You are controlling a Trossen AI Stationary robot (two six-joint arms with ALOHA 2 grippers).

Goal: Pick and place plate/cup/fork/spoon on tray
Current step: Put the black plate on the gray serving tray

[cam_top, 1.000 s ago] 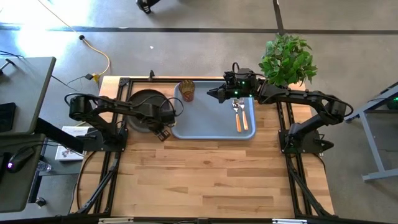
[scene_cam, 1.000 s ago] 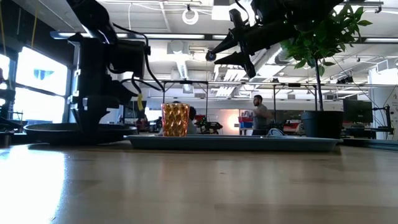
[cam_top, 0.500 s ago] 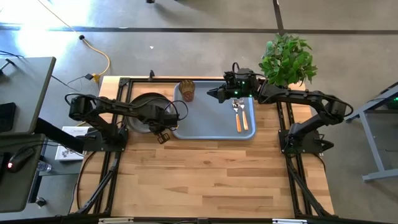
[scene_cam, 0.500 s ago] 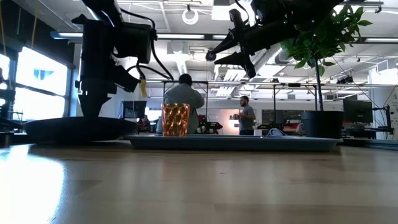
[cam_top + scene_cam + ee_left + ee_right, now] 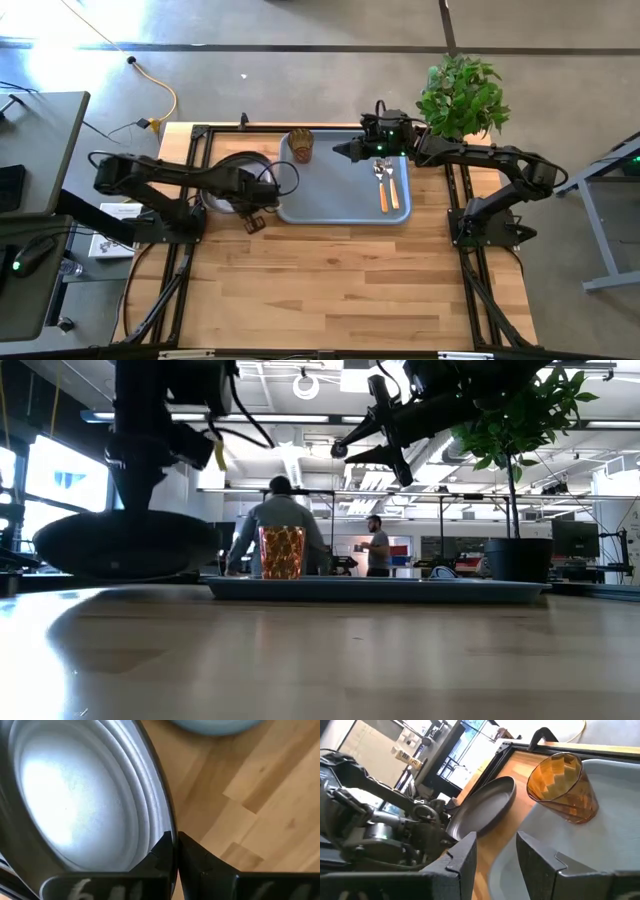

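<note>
My left gripper [image 5: 248, 200] is shut on the round dark plate [image 5: 228, 165], which hangs above the table just left of the blue-grey tray [image 5: 330, 200]. The plate also shows in the low view [image 5: 125, 545] and the right wrist view [image 5: 485, 807]. The amber cup [image 5: 301, 146] stands upright in the tray's far left corner. The fork and the spoon [image 5: 386, 185] lie side by side on the tray's right part. My right gripper [image 5: 342, 151] is open and empty above the tray's far edge, right of the cup [image 5: 565, 787]. My left gripper pinches the plate's raised rim [image 5: 169, 827] between its two fingers, one finger over the plate's inner face and one on its outer side. The fingers come at the rim on the plate's near right side. The plate is tilted and lifted clear of the table.
A potted plant [image 5: 460, 95] stands at the table's far right corner. Bare wooden table [image 5: 340, 280] lies between the tray and the near edge. A person [image 5: 280, 530] and others show in the room behind the table.
My left gripper has gone up with the plate, which lay flat on the table a second ago. The plate now hangs tilted and clear of the table, a little nearer the table's near left. My right gripper has kept still.
</note>
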